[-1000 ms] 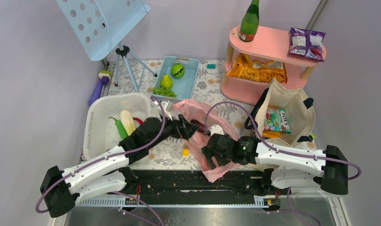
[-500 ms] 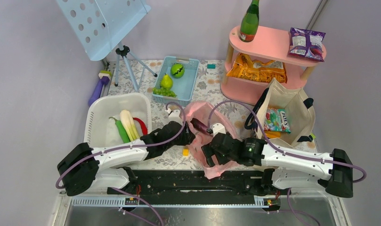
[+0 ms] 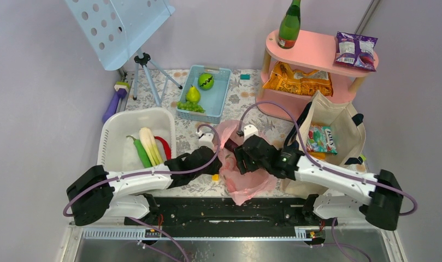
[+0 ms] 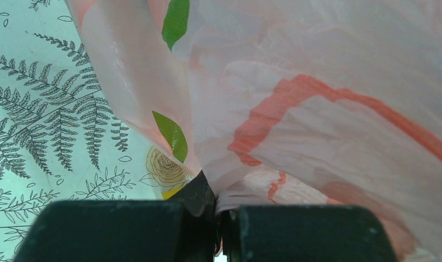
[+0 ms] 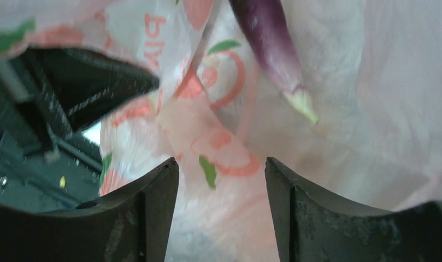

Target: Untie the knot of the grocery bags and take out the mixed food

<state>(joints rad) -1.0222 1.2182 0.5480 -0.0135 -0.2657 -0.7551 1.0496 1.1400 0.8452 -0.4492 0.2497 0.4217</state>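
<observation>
Probably a robot lab: plain walls [image 3: 38, 109] enclose a floral-clothed table [image 3: 241, 101].

I see a thin translucent pink plastic bag [image 3: 250, 183] printed with orange-red outlines and green leaves, a glossy dark purple aubergine [image 5: 265, 34] with a pale green tip, and a whitish tablecloth [image 4: 46, 117] with dark fern drawings.

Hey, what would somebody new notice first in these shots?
The thin pink plastic bag lies crumpled front and centre, with both arms on it. The left gripper pinches its film, and the right gripper stands open over it. A dark purple aubergine shows inside.
</observation>
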